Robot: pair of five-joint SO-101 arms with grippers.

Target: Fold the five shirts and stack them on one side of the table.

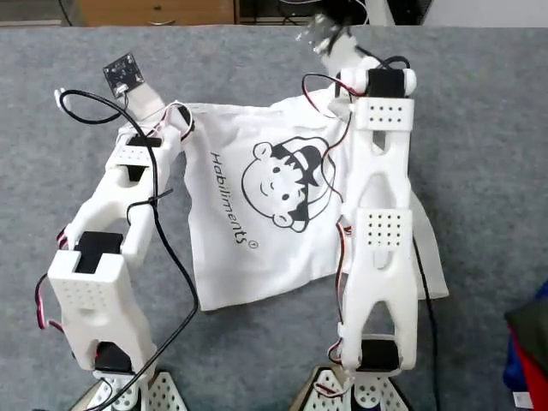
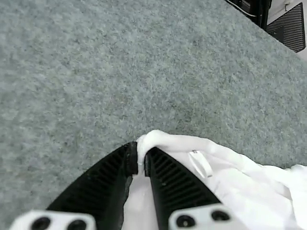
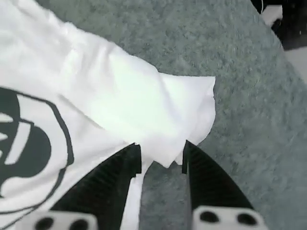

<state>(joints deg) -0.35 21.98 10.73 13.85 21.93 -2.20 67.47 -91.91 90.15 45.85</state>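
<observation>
A white shirt (image 1: 265,223) with a black cartoon print lies spread on the grey table (image 1: 479,128). My left gripper (image 1: 175,122) sits at the shirt's far left corner. In the left wrist view its black fingers (image 2: 115,172) are shut on a small fold of the white shirt (image 2: 225,172). My right arm stretches over the shirt's right side, with the right gripper (image 1: 336,101) at the far right corner. In the right wrist view the gripper (image 3: 160,155) is open, and a corner of the shirt (image 3: 144,100) lies between its fingers (image 3: 206,177).
A heap of dark, blue and red clothes (image 1: 529,342) sits at the table's right edge. Wooden drawers (image 1: 154,10) stand beyond the far edge. Bare grey felt lies to the left of and behind the shirt.
</observation>
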